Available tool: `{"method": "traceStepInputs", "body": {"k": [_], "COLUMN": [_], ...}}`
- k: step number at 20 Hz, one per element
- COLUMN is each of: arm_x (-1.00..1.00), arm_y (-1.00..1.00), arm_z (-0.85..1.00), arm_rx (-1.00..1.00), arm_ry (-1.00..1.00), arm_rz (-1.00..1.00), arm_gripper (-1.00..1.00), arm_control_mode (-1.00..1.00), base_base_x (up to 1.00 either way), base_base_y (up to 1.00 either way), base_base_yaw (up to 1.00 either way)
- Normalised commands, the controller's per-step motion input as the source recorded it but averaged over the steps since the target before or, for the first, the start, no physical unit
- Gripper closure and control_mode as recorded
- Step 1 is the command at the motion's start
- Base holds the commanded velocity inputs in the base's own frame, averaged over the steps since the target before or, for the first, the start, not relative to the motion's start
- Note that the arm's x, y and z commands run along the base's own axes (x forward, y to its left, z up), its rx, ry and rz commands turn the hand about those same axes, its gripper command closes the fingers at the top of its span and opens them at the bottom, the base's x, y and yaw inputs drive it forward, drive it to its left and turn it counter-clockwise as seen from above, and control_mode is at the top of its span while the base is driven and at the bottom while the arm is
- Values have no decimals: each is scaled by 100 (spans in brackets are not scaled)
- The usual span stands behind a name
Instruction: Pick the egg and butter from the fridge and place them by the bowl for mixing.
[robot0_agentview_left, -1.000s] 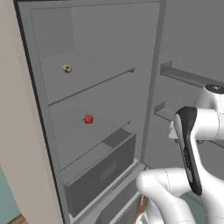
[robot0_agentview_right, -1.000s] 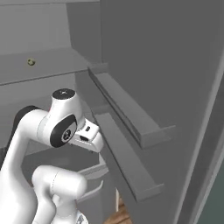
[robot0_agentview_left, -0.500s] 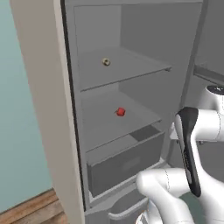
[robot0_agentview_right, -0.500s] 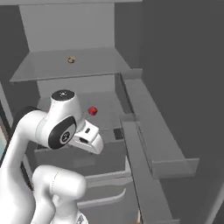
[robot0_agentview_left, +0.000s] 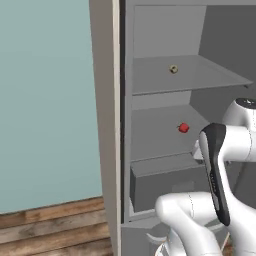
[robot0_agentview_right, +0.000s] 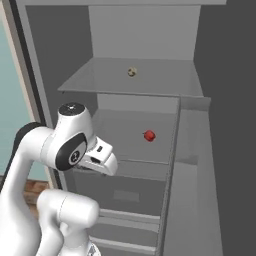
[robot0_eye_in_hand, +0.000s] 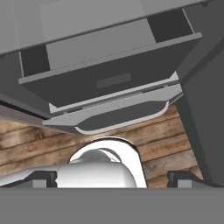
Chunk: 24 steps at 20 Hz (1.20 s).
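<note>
Hand (robot0_eye_in_hand: 112, 178) fingers stand fully spread and grasp nothing; its two dark fingertips (robot0_eye_in_hand: 43, 178) flank our view of the floor. We see the fridge (robot0_agentview_right: 190, 30) open, with plain grey inner walls and a beige outer panel (robot0_agentview_left: 104, 100). A small pale round item (robot0_agentview_right: 132, 72) sits on the upper shelf (robot0_agentview_right: 90, 82). A small red item (robot0_agentview_right: 149, 135) sits on the shelf below. The wide grey drawer (robot0_eye_in_hand: 109, 74) lies beneath both shelves. Left of the fridge we note a pale teal wall (robot0_agentview_left: 47, 100). Wooden plank floor (robot0_agentview_left: 50, 232) runs along its base.
</note>
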Motion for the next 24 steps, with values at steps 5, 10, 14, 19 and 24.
{"method": "traceStepInputs", "body": {"k": [5,10,14,19,24], "arm_x": [0,0,0,0,0], "arm_y": [0,0,0,0,0], "arm_z": [0,0,0,0,0], "arm_rx": [0,0,0,0,0], "arm_ry": [0,0,0,0,0], "arm_rz": [0,0,0,0,0], "arm_gripper": [-100,-100,-100,-100,-100], "arm_control_mode": [100,100,100,100,100], "base_base_x": [48,7,-2,0,0], "base_base_y": [0,0,0,0,0], "base_base_yaw": [10,0,0,0,0]}}
